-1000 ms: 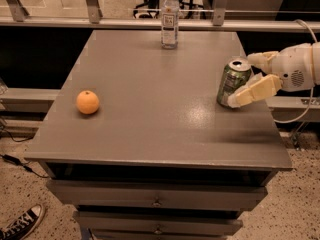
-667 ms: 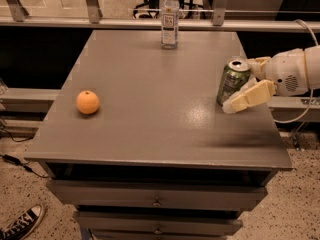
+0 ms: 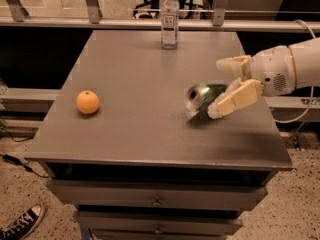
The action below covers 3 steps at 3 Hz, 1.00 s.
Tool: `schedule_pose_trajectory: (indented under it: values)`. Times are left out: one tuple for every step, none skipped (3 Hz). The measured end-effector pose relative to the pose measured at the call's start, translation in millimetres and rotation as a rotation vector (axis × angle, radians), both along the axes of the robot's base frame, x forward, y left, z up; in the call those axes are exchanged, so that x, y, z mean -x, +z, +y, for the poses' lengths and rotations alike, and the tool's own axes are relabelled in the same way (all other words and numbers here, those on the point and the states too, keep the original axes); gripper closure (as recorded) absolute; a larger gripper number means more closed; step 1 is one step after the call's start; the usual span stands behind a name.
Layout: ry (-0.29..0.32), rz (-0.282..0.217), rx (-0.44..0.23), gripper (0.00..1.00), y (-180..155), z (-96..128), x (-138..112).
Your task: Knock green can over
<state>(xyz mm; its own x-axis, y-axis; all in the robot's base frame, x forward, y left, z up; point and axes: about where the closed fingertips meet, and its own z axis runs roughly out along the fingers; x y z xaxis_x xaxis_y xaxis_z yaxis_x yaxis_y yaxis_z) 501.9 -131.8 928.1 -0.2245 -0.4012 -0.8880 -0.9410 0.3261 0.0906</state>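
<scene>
The green can (image 3: pixel 202 98) is tipped over to the left on the right side of the grey table (image 3: pixel 140 109), its silver top facing left, blurred by motion. My gripper (image 3: pixel 225 86) comes in from the right on a white arm. Its two cream fingers are spread apart; the near finger (image 3: pixel 234 99) lies against the can's right side, the far finger (image 3: pixel 232 64) stands behind and above it. The gripper holds nothing.
An orange (image 3: pixel 88 102) sits at the table's left side. A clear plastic bottle (image 3: pixel 170 18) with a white label stands at the far edge. Drawers (image 3: pixel 157 202) are under the tabletop. A shoe (image 3: pixel 20 224) is on the floor at lower left.
The can stood upright between my fingers; now it has toppled leftward onto its side. My gripper has moved left, pushing it.
</scene>
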Motion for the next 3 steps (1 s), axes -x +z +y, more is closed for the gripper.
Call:
schedule_pose_trajectory:
  values:
    - [0.066,0.008,-0.034,0.00,12,22,15]
    - [0.090,0.015,-0.040,0.00,12,29,21]
    - [0.076,0.013,-0.048,0.00,0,20,13]
